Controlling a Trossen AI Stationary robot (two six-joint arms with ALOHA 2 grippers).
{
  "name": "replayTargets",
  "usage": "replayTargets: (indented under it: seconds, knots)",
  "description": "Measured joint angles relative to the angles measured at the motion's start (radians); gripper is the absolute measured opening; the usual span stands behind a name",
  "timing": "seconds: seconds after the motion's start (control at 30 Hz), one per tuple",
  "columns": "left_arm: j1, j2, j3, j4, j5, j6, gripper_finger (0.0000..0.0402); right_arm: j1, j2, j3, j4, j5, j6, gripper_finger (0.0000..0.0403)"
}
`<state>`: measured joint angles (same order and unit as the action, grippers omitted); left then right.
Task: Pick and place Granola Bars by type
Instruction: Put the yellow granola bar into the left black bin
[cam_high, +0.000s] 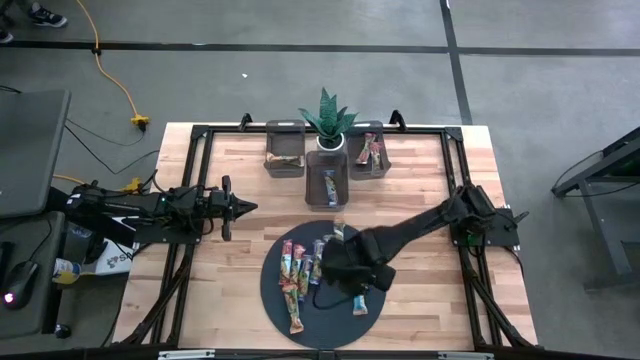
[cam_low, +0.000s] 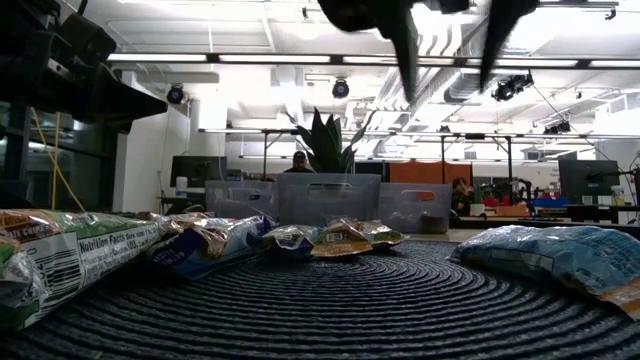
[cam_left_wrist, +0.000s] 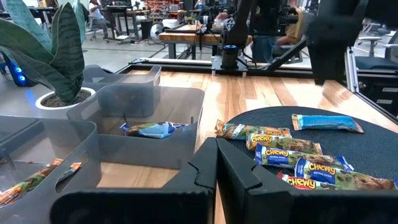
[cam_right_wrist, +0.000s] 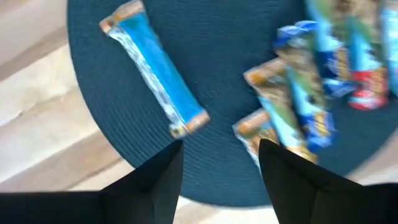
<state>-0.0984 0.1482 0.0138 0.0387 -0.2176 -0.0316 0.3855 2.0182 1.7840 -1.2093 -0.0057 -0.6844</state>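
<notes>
Partly hidden beneath the right arm in the high view: several granola bars (cam_high: 318, 268) on the dark mat (cam_high: 275, 300). Cut off by the low view's top edge: the right gripper (cam_low: 447, 55). Blurred in the right wrist view: wrapper lettering. Too small to read: bin (cam_high: 284, 148) contents.

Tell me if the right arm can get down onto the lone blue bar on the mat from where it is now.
Probably yes. The right gripper hangs open above the dark mat, and the blue bar lies flat by itself, apart from the cluster of bars. Nothing sits between the fingers and it.
</notes>
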Motion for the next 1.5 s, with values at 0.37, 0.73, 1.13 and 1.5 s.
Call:
replayTargets:
  seconds: [0.37,0.73,1.13,1.5]
  knots:
    - [0.0,0.0,0.0,0.0,0.0,0.0,0.0001,0.087,0.0,-0.228,0.19,0.026,0.007,0.0193]
    - [0.0,0.0,0.0,0.0,0.0,0.0,0.0001,0.132,0.0,-0.277,0.363,0.007,-0.049,0.0192]
    - [0.0,0.0,0.0,0.0,0.0,0.0,0.0001,0.152,0.0,-0.277,0.375,-0.057,-0.16,0.0192]
    - [0.0,0.0,0.0,0.0,0.0,0.0,0.0001,0.152,0.0,-0.277,0.416,-0.083,-0.31,0.0193]
